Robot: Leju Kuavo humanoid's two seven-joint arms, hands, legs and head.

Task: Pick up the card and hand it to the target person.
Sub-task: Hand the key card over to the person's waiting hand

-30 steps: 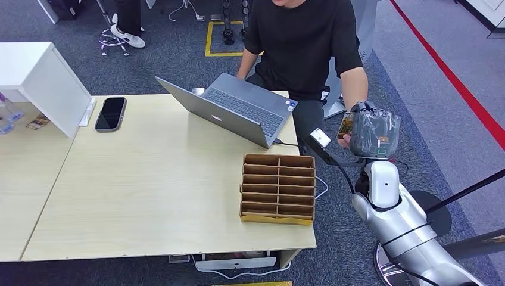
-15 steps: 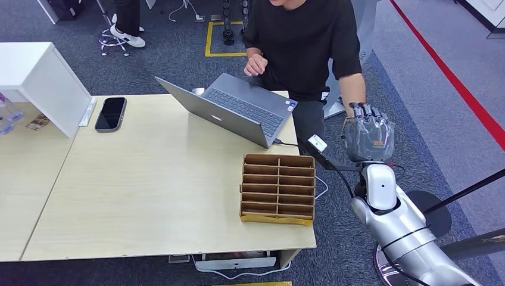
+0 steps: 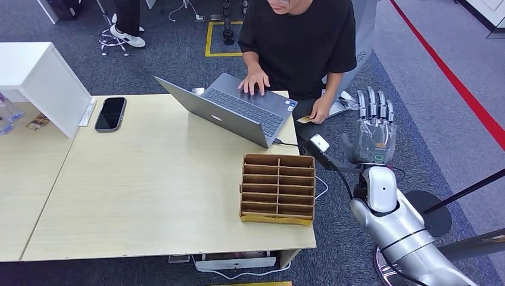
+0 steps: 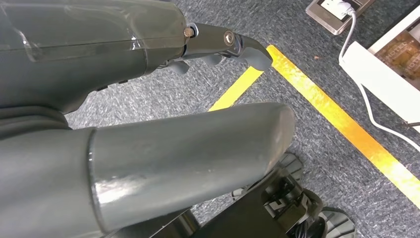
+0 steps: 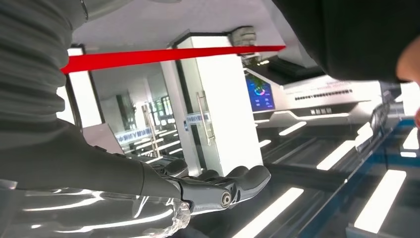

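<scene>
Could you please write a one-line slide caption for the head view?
Handover complete: the seated person in a black shirt holds the small yellow card while the robot's open right hand hovers beside the wooden desk.

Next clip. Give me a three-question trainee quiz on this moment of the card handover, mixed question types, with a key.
1. True or false: the robot's right hand holds the card.
2. Who holds the card? A) the person's hand by the table corner B) the robot's left hand C) nobody, it lies in the cardboard organizer
3. Fill in: the person's other hand rests on the ______.

Key: 1 false, the right hand is raised with fingers spread and nothing in it; 2 A; 3 laptop.
</scene>
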